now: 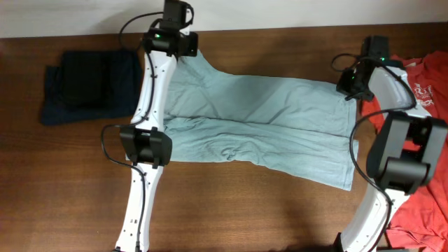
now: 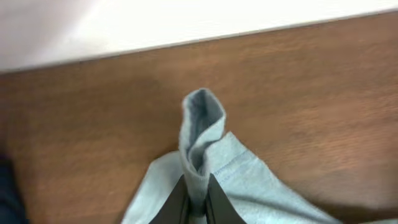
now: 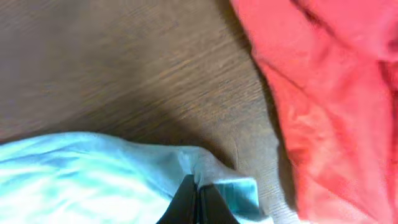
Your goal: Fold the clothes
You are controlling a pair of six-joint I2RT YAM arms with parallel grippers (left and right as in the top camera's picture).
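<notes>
From above we see both arms extended from the near edge, the left gripper (image 1: 173, 43) at the far-left corner of the shirt (image 1: 259, 119) and the right gripper (image 1: 353, 82) at its far-right corner. The shirt, pale grey-blue and creased, lies flat on the table (image 1: 266, 217), its long axis running left to right and dipping rightward, between navy clothes (image 1: 87, 84) and a red shirt (image 1: 420, 140)

At the left wrist we see the fingers (image 2: 177, 208) clamped on an upright fold of shirt

At the right wrist we see the fingers (image 3: 183, 205) together on the shirt's bunched edge, near the red shirt
</notes>
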